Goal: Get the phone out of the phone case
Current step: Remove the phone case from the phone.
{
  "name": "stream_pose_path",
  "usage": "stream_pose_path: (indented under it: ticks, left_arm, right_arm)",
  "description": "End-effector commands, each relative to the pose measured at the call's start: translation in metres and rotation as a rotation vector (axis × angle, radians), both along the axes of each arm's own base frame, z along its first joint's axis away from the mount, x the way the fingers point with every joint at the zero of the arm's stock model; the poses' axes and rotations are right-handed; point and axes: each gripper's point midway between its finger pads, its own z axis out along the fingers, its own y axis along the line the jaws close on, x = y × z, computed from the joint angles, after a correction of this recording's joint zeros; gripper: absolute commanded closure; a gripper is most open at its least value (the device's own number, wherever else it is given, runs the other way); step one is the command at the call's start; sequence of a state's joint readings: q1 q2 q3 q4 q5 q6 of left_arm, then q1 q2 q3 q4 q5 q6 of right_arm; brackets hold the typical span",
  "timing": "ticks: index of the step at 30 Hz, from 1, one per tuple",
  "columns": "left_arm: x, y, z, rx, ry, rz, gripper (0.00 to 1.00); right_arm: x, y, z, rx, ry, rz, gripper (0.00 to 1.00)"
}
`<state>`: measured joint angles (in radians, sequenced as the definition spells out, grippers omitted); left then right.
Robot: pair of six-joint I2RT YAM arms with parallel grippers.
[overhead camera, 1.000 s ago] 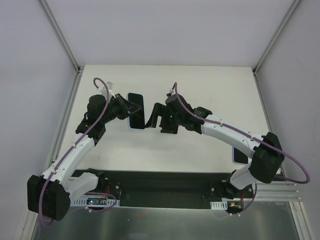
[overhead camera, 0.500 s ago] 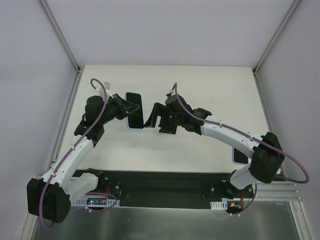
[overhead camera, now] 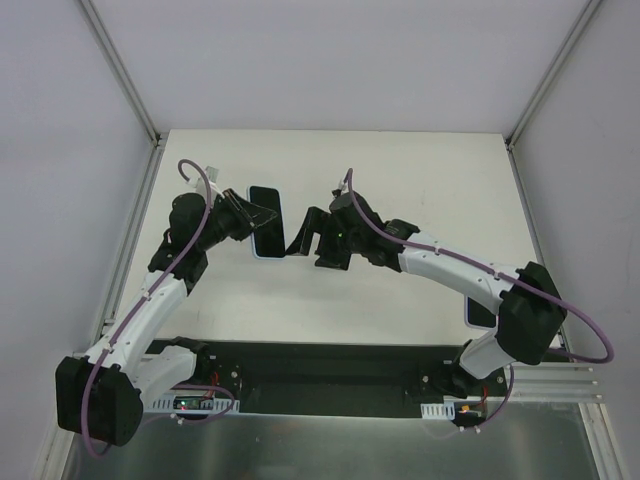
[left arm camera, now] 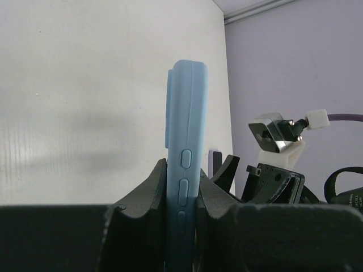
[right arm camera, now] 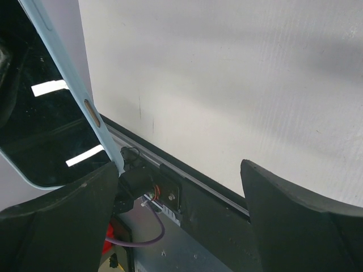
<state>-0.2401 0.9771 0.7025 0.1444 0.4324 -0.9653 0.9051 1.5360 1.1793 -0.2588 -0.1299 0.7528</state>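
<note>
The phone, black screen up, sits in a light blue case (overhead camera: 264,222) that is held above the table. My left gripper (overhead camera: 250,214) is shut on the case from the left. In the left wrist view the case's edge with its buttons (left arm camera: 186,141) stands upright between the two fingers of the left gripper (left arm camera: 182,190). My right gripper (overhead camera: 303,236) is open at the case's lower right corner. In the right wrist view the phone's screen (right arm camera: 39,130) and case rim (right arm camera: 74,85) lie by the left finger (right arm camera: 68,209). The right gripper (right arm camera: 178,170) holds nothing.
A second flat phone-like object (overhead camera: 477,312) lies on the white table near the right arm's base, partly hidden by the arm. Grey walls close in the table on three sides. The black base rail (overhead camera: 320,375) runs along the near edge.
The left gripper has carried the cased phone slightly left. The right gripper has followed slightly left, staying open at the case's corner.
</note>
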Motion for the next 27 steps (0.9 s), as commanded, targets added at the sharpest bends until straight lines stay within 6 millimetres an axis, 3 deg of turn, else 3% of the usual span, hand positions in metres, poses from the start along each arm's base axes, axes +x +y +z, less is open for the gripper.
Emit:
stream_pose_path:
  ticks: [1, 12, 19, 27]
  left_arm:
    - [-0.028, -0.013, 0.143, -0.326, -0.317, -0.108, 1.0]
    - [-0.027, -0.013, 0.14, -0.322, -0.312, -0.111, 1.0]
    - [-0.027, -0.012, 0.129, -0.228, -0.333, -0.114, 1.0]
    - [-0.026, -0.014, 0.121, -0.162, -0.342, -0.136, 1.0]
  right_arm:
    - [-0.029, -0.047, -0.093, -0.32, 0.151, 0.002, 0.11]
    - [-0.029, -0.053, -0.09, -0.344, 0.135, -0.008, 0.11]
    - [-0.015, -0.058, -0.036, -0.325, -0.011, -0.031, 0.02]
    - [-0.012, -0.07, -0.004, -0.298, -0.076, -0.074, 0.04]
